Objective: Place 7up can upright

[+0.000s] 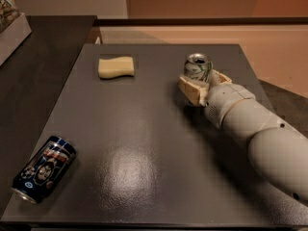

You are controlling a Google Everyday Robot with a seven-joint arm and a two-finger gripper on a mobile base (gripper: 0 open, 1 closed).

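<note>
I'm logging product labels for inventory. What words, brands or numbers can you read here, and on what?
Nothing reads clearly.
7up can, held by the gripper at the far right of the table: green marks, illegible.
dark blue can, lying front left: red-and-white graphics, blurred.
printed object, top left: too blurred.

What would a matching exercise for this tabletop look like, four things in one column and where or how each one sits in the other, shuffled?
Things
1. 7up can
2. dark blue can
3. yellow sponge
4. gripper

Places
A. lying on its side, near left corner of the table
B. reaching in from the right, at the 7up can's lower part
C. lying flat, far left
D. standing upright, far right

Pairs: 1-D, 2-A, 3-C, 4-B
</note>
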